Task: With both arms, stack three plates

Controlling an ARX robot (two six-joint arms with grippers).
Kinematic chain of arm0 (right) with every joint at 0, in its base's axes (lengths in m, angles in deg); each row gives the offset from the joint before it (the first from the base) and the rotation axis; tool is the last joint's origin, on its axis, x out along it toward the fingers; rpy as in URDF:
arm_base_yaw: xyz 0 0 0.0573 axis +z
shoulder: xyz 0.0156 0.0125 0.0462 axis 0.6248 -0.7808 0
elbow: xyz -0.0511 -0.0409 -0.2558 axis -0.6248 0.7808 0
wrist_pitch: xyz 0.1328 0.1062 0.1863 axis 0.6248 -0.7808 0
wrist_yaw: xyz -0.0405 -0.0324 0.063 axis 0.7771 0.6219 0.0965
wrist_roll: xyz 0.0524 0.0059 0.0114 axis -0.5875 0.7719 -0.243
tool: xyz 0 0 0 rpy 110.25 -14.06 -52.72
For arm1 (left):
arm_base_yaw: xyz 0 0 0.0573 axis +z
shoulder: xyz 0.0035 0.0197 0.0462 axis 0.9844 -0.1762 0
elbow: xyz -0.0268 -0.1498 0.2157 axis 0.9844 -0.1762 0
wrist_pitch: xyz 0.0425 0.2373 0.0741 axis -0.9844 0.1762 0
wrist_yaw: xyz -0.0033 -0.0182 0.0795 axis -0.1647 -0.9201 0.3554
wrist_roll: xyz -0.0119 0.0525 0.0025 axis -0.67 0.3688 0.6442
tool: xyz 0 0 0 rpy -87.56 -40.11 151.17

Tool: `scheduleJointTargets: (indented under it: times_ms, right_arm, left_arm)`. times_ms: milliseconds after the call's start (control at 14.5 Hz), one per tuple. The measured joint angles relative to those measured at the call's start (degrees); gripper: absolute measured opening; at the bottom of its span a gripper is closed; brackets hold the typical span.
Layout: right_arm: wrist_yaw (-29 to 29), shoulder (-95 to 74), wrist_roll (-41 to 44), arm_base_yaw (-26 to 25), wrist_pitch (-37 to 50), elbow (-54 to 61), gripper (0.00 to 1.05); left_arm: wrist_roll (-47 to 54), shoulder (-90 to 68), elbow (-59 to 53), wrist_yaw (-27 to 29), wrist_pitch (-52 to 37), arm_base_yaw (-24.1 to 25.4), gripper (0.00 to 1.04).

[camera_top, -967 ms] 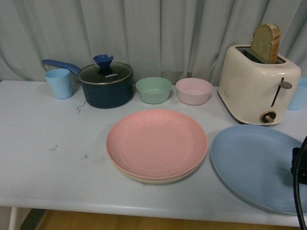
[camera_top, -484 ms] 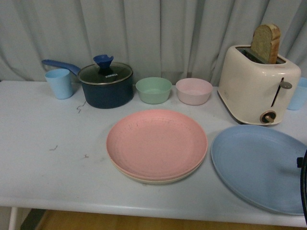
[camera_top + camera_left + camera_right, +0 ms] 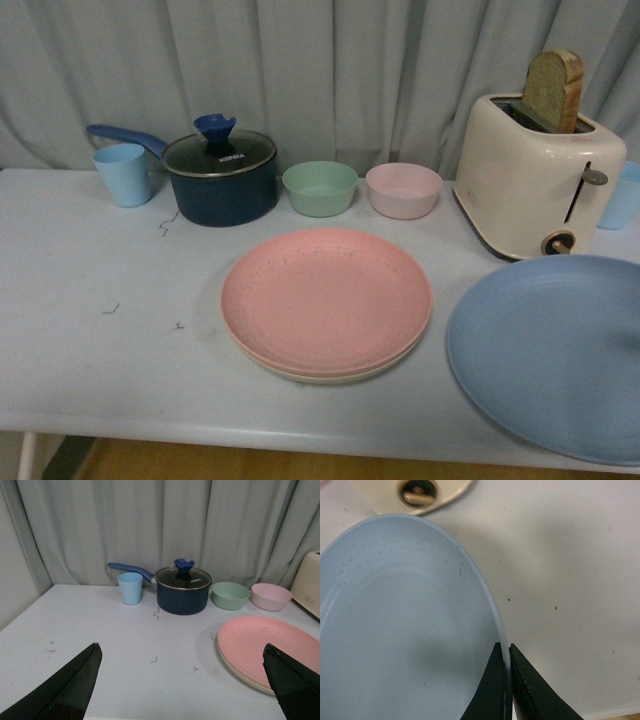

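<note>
The blue plate (image 3: 550, 355) is at the near right of the bench (image 3: 90, 370), its far rim close under the toaster (image 3: 540, 175). The right hand (image 3: 505, 652) is clamped on its rim, one finger above and one below. A pinch at the edge is the only hold a wide, shallow plate offers. The right hand itself is out of the front view, and the plate looks raised rather than lying flat.

To its left, mid-bench, the pink plate (image 3: 325, 300) sits nested on the beige plate (image 3: 300, 376), which shows only as a thin rim. Two of the three are therefore stacked, and the blue one probably goes on top.

The left hand (image 3: 181, 647) is held back short of the bench's near edge, facing its left part, fingers wide apart and holding nothing, clear of the stack.

Along the far edge:
- The green bowl (image 3: 320, 188) and pink bowl (image 3: 404, 190) look empty.
- The dark pot (image 3: 220, 180) has its glass lid on, so I cannot tell its contents.
- The light blue cup (image 3: 122, 173) shows no contents from here.
- A slice of bread (image 3: 555, 90) stands in the toaster's slot.
</note>
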Motion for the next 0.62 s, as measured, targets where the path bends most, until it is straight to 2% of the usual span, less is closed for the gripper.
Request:
scheduleJointTargets:
  times_ms: [138,276,345,622]
  right_arm:
    - [-3.02,7.19,-1.31,0.70,-0.90,0.70,0.03]
    - [-5.64,11.63,-5.51,4.11,1.90,-0.76,0.03]
    - [-6.19,3.98,-12.00,10.93,2.97,-8.81,0.03]
    - [-2.58,-10.03,-18.88,20.85,-3.23,-21.44,0.03]
  left_arm:
    - [0.00,0.00,0.00,0.00,-0.02,0.00,0.98]
    - [0.00,0.00,0.00,0.02,-0.02,0.00,0.98]
    - [0.00,0.00,0.00,0.02,-0.02,0.00,0.98]
    - [0.00,0.00,0.00,0.02,0.00,0.00,0.98]
